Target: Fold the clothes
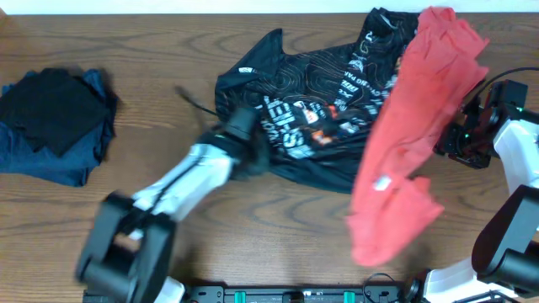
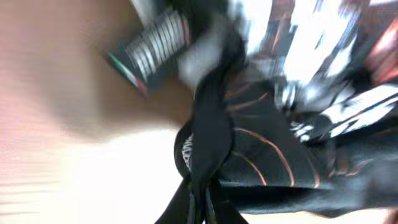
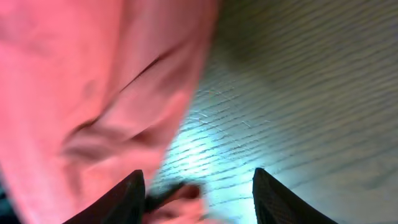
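While the left tool [image 1: 244,141] clamps the black jersey [image 1: 312,88] and the right tool [image 3: 196,193] gapes, pulling could drag the overlapping red shirt [image 1: 413,126].

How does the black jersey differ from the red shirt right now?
The black jersey carries orange contour lines and white logos; the red shirt is plain with one small white label. The black jersey lies spread underneath; the red shirt runs as a long strip over its right side. The left gripper is shut on the black jersey; the right gripper's jaws stand open beside the red shirt. Both are rumpled, unfolded.
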Motion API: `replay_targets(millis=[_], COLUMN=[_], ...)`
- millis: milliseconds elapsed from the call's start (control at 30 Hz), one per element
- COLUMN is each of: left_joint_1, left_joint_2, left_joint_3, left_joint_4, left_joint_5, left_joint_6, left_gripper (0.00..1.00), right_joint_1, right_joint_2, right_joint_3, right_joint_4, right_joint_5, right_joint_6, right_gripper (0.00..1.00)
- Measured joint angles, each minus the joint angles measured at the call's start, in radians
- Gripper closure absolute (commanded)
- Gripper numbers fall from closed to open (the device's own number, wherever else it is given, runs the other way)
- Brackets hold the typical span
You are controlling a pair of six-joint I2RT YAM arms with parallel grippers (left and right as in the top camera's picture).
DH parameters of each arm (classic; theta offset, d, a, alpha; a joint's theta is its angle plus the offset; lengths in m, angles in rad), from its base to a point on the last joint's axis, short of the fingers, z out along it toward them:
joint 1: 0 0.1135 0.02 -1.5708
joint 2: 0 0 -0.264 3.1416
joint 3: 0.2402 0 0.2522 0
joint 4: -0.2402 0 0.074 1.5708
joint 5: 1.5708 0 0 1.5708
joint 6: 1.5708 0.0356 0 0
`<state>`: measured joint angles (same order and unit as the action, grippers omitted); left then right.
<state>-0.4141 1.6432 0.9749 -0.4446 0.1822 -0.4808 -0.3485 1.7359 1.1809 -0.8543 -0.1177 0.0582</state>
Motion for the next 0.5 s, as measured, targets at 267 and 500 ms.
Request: replay_targets(millis=[267, 500], left_joint_1=[0.079, 0.072], left_joint_2=[-0.077, -0.077], left_joint_3=[0.000, 0.000], left_joint_4=[-0.006, -0.015], left_joint_5=[-0.041, -0.040], left_joint_6=[0.056, 0.064], left_gripper=[0.94, 0.94], right_joint_1=[0.105, 0.229], right_joint_2=[0.082, 0.144], right_joint_3=[0.000, 0.000], right_joint_4=[0.077, 0.183], right_joint_5=[-0.010, -0.023], right_joint_6=[0.002, 0.037], right_gripper=[0.43, 0.47])
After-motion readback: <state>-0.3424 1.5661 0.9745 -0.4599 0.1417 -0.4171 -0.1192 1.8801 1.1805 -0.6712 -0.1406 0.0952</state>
